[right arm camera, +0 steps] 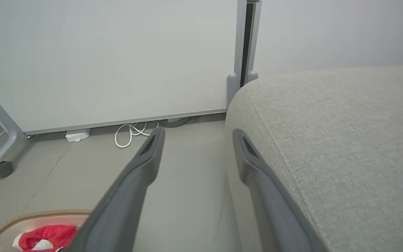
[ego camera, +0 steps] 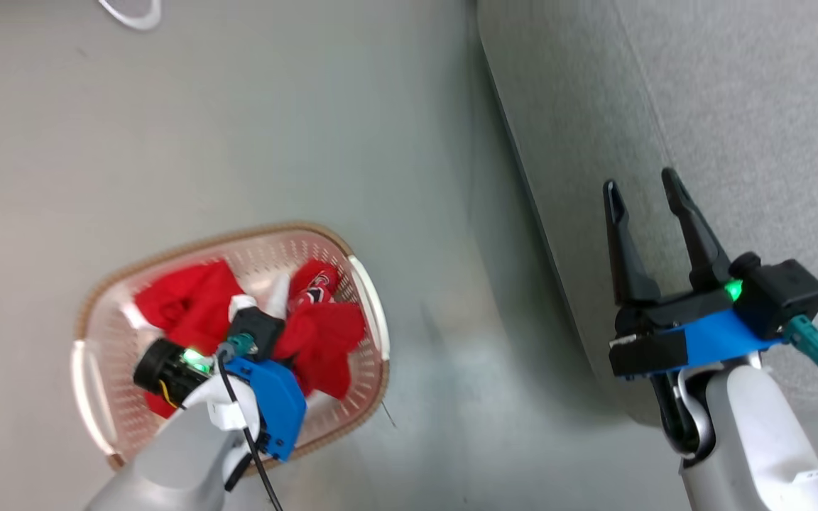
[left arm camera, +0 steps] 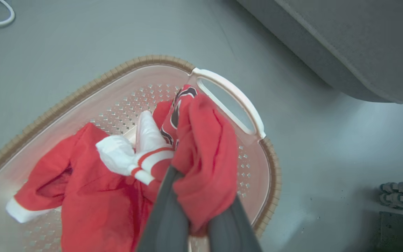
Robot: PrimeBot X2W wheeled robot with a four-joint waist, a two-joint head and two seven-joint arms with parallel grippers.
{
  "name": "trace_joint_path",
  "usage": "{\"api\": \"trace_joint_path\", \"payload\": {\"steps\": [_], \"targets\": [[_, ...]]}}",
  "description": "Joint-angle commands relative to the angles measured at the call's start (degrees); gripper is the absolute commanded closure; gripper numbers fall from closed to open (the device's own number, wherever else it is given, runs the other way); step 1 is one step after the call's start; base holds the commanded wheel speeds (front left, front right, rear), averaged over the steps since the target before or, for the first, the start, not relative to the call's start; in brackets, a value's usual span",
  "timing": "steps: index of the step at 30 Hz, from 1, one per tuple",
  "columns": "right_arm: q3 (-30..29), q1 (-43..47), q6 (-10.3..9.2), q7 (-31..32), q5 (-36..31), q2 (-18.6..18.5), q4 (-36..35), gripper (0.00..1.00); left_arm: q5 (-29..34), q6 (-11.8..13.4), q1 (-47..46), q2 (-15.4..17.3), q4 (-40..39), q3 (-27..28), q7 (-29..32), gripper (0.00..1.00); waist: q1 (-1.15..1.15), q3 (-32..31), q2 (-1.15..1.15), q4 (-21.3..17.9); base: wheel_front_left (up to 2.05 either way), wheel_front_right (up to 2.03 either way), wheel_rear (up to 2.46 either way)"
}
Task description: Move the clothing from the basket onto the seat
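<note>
Red clothing (left arm camera: 205, 150), soft and light by the look of it, lies heaped in the basket (left arm camera: 82, 91) on the floor (ego camera: 238, 106), one thick fold clamped in the clenched left pincer (left arm camera: 194, 203). I'd guess it will hang limp and could snag its neighbour. Farther off, the right pincer (ego camera: 640, 181) gapes empty by the edge of the seat (ego camera: 735, 106).

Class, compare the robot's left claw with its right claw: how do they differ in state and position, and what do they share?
The left claw is shut; the right claw is open. The left claw grips a red garment; the right claw holds nothing. The left claw is over the basket; the right claw hovers at the edge of the seat. Both have long dark fingers.
</note>
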Motion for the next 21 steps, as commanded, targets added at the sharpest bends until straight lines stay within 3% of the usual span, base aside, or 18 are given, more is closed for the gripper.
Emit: {"api": "trace_joint_path", "payload": {"steps": [1,21], "targets": [[-0.2,1.2,0.01,-0.2,-0.6,-0.1,0.4,0.0,-0.6,-0.1,1.0,-0.4,-0.4,-0.5,-0.6,1.0,0.0,-5.7,0.0,3.0,0.0,0.0,0.0],[-1.7,12.4,0.01,-0.2,-4.9,-0.1,6.6,0.0,-6.5,-0.1,-0.1,-4.1,-7.2,-6.4,-5.0,1.0,0.0,-28.0,0.0,10.6,0.0,0.0,0.0]]}}
